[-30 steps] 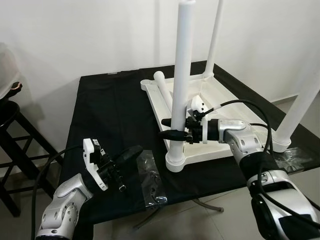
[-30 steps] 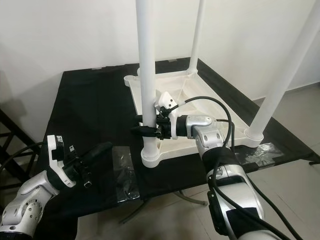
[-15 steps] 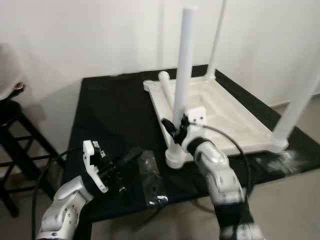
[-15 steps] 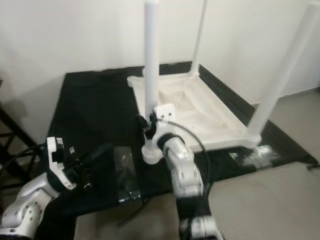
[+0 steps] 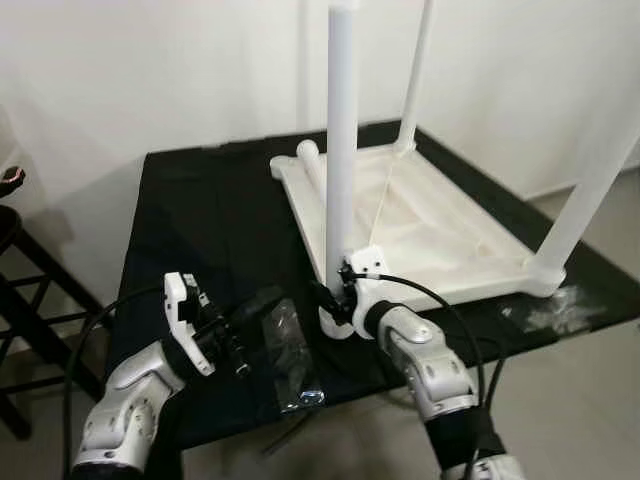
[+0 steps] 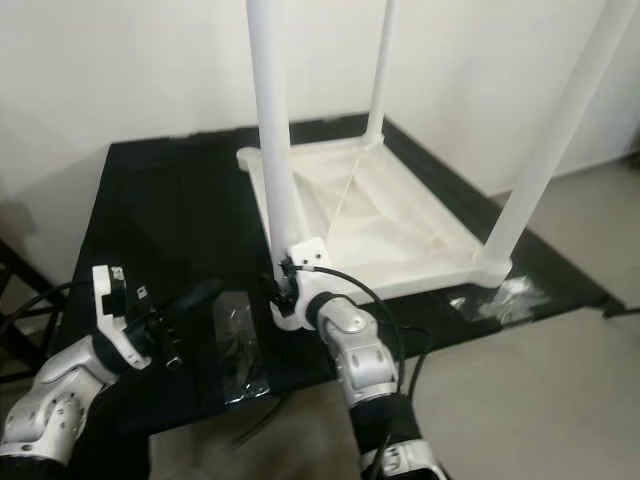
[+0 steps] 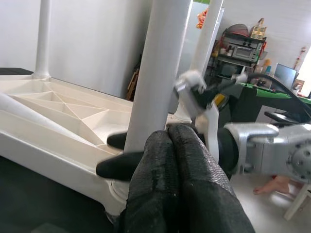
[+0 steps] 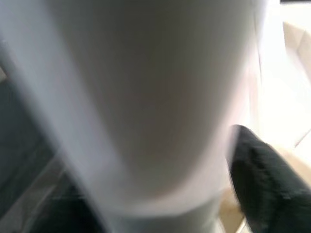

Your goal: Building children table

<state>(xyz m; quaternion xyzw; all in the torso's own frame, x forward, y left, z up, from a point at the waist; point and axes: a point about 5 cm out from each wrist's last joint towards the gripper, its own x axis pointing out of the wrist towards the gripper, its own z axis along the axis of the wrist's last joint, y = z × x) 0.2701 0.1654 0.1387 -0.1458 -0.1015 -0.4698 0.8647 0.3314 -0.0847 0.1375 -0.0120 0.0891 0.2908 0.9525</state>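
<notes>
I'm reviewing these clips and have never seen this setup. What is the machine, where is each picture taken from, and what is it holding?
This is a humanoid robot with two silver arms, each ending in two long black fingers. The two wide pictures come from a stereo camera on its head, looking down at a table under a black cloth. The other two come from cameras on its wrists, looking along the fingers.

On the cloth lies an upside-down white plastic children's table top with three white tubular legs standing up. A fourth white leg lies loose at its far corner. Clear plastic bags lie near the front edge.

The right gripper is closed around the nearest upright leg, just above its socket; the right wrist view is a blurred close-up of that leg. The left gripper hovers over the bags, fingers together, holding nothing.
</notes>
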